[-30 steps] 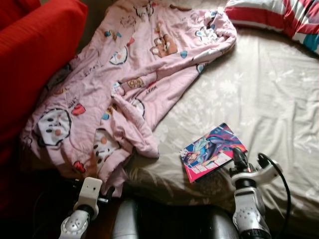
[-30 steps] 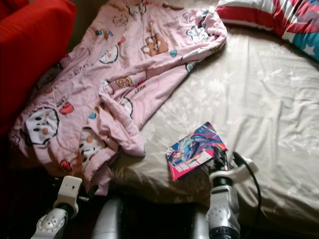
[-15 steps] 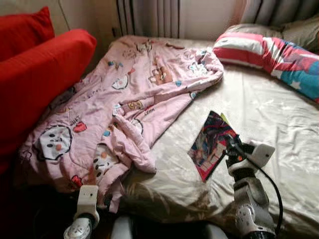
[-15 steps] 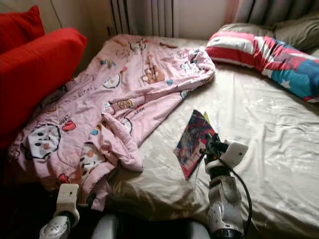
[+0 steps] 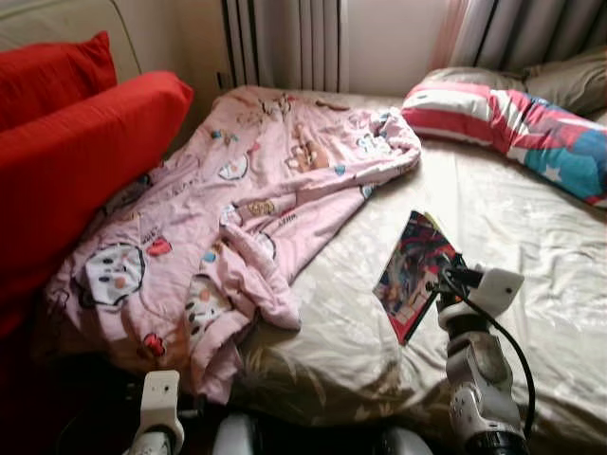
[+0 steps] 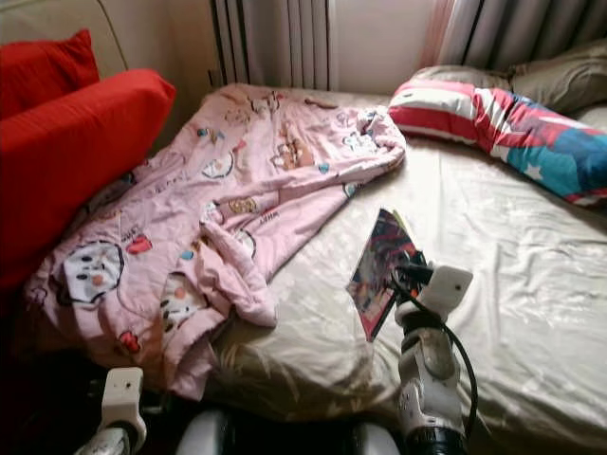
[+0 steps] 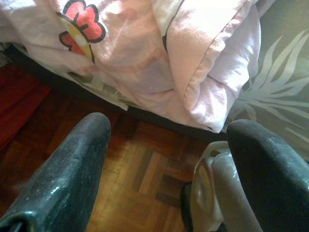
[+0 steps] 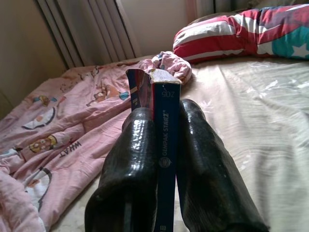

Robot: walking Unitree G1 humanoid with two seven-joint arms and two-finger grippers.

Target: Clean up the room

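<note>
camera has tilted up over the last second: curtains and wall now in frame, so the whole-scene shift is head motion, not things moving. bed [image 5: 512, 237] unchanged, pink blanket [image 5: 237, 209] still heaped over its left half and hanging off the near edge, striped pillow [image 5: 503, 114] at the head, red cushions [image 5: 85, 142] to the left. real change is the book [image 5: 413, 275]: a second ago it lay flat on the sheet by the right pincer [image 5: 444, 277], now it stands on edge, lifted clear and tilted, pinched at the spine between both fingers [image 8: 130, 164]. reads as pickup done, next is carrying it to wherever books go, and no shelf or desk is in view to aim for. left pincer [image 7: 164, 159] hangs idle, spread, over the wood floor [image 7: 140, 179] beside the blanket's hanging corner. hard to tell: cover art too small to read from the head, how deep the fingers sit on the spine, and the bed's right side is cut off.
</note>
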